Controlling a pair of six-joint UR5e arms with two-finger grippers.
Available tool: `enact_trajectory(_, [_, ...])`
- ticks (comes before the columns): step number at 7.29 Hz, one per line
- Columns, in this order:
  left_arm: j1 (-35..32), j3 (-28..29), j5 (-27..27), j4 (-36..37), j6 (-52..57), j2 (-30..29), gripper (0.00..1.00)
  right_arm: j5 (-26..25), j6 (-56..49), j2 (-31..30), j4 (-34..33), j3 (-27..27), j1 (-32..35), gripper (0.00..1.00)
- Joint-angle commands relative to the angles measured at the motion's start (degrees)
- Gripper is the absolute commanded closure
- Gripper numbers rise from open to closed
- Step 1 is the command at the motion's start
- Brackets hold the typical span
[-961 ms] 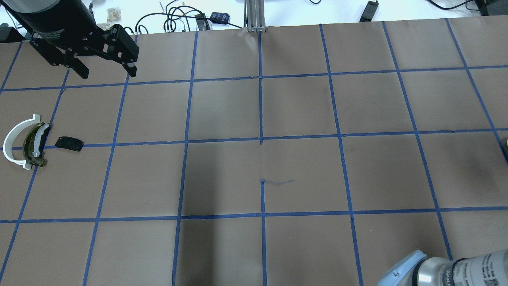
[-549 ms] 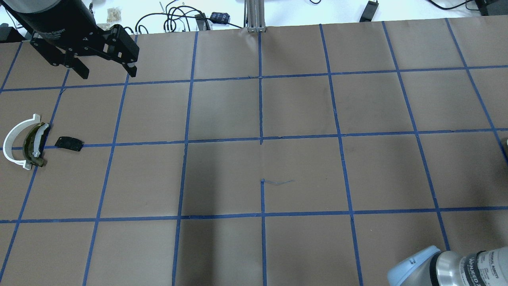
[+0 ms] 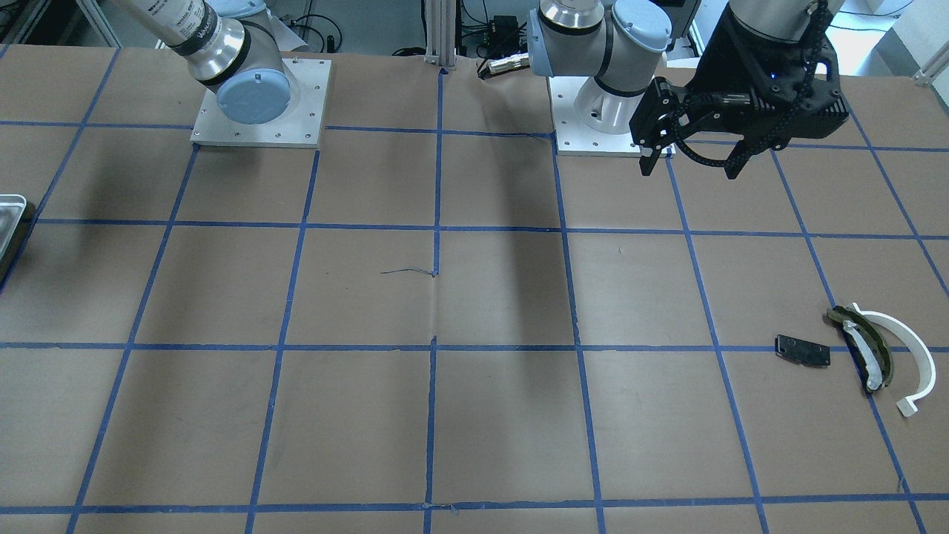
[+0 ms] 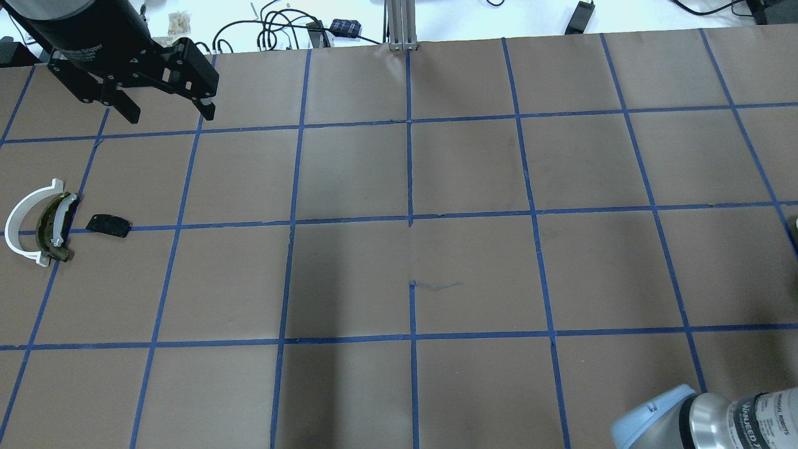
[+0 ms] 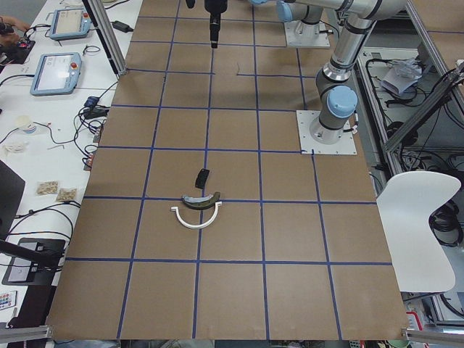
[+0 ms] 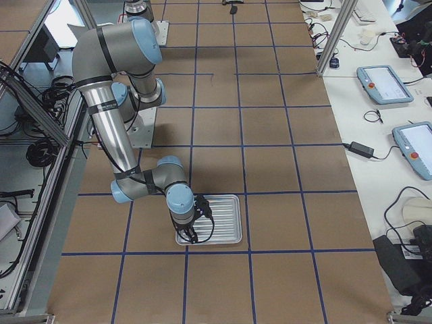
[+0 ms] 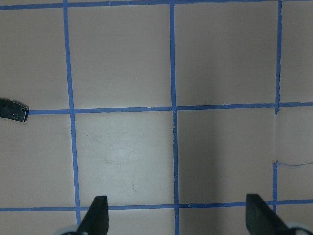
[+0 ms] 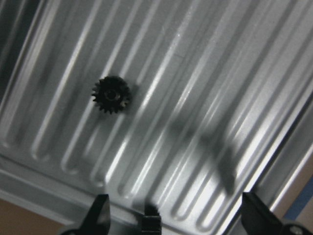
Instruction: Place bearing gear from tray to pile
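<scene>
One black bearing gear (image 8: 111, 95) lies in the tray (image 8: 205, 73) beyond the right tool (image 8: 178, 215), spread apart.

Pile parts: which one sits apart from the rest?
The flat black plate: it lies alone on the blue tape line, while the olive curved piece sits inside the white arc's curve.

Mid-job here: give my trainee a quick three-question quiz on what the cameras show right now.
1. True or false: the small black toothed gear lies in the ribbed silvery metal tray.
2. The right gripper is: A) shut on the gear; B) open above the tray; C) shut, empty.
3. Which gripper hangs over the table half where the white curved arc strip lies?
Key: 1 true; 2 B; 3 left gripper.
</scene>
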Motion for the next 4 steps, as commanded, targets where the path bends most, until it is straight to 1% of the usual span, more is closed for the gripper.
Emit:
enact_trajectory(1, [0.1, -0.1, 0.0, 0.0, 0.0, 0.1, 0.0, -2.3, 0.2, -0.1, -1.3, 0.6, -0.1, 0.52])
enact_trajectory(2, [0.1, 0.0, -0.2, 0.0, 0.0, 0.0, 0.0, -4.6, 0.7, -0.1, -0.9, 0.6, -0.1, 0.79])
enact_trajectory(3, [0.2, 0.0, -0.1, 0.0, 0.1, 0.1, 0.0, -4.5, 0.8, -0.2, -0.9, 0.7, -0.1, 0.91])
enact_trajectory(4, [0.2, 0.0, -0.1, 0.0, 0.0, 0.1, 0.0, -4.6, 0.8, -0.2, -0.7, 0.7, -0.1, 0.96])
